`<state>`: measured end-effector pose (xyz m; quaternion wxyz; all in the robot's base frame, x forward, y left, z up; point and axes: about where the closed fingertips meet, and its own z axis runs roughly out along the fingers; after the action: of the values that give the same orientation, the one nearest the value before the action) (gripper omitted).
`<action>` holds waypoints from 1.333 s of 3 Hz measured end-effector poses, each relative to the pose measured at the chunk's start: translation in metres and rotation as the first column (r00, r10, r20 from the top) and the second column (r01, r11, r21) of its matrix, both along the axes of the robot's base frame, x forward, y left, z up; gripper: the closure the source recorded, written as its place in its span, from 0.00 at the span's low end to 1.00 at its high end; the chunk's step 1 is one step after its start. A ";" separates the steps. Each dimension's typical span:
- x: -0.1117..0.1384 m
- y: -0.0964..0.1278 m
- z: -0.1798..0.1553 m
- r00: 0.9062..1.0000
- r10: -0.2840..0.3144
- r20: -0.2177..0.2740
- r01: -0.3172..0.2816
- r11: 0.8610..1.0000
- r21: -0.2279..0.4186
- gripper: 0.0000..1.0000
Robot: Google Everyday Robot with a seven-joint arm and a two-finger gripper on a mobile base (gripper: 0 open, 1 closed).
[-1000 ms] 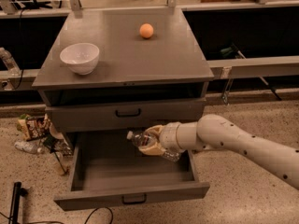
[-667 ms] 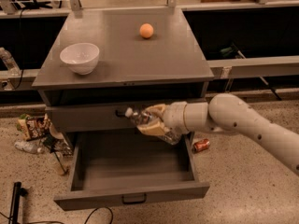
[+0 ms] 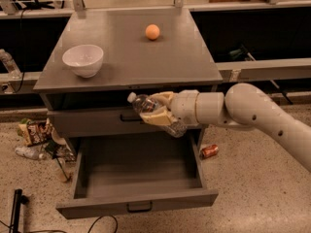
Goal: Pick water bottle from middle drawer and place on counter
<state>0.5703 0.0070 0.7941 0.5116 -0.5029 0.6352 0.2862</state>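
Observation:
My gripper (image 3: 156, 109) is shut on the water bottle (image 3: 148, 107), a clear bottle with a white cap pointing up-left. It holds the bottle tilted in the air in front of the closed upper drawer front, just below the front edge of the counter (image 3: 131, 57). The middle drawer (image 3: 138, 176) stands pulled out below it, its grey tray showing nothing inside. My white arm reaches in from the right.
A white bowl (image 3: 83, 59) sits on the counter's left side and an orange ball (image 3: 152, 31) near its back. A red soda can (image 3: 209, 151) lies on the floor right of the drawer. Snack bags and litter (image 3: 36, 137) lie on the floor at left.
My gripper has lifted the water bottle up out of the drawer, from tray level to just under the counter's front edge. The drawer stays open.

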 end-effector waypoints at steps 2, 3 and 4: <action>0.030 -0.007 0.094 0.998 -0.013 0.068 0.003 0.990 0.140 1.00; 0.046 -0.014 0.134 0.995 -0.018 0.101 -0.003 0.978 0.206 1.00; 0.066 -0.019 0.173 0.984 -0.026 0.179 -0.032 0.949 0.312 1.00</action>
<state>0.6361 -0.0120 0.9672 0.6400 -0.4401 0.5318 0.3376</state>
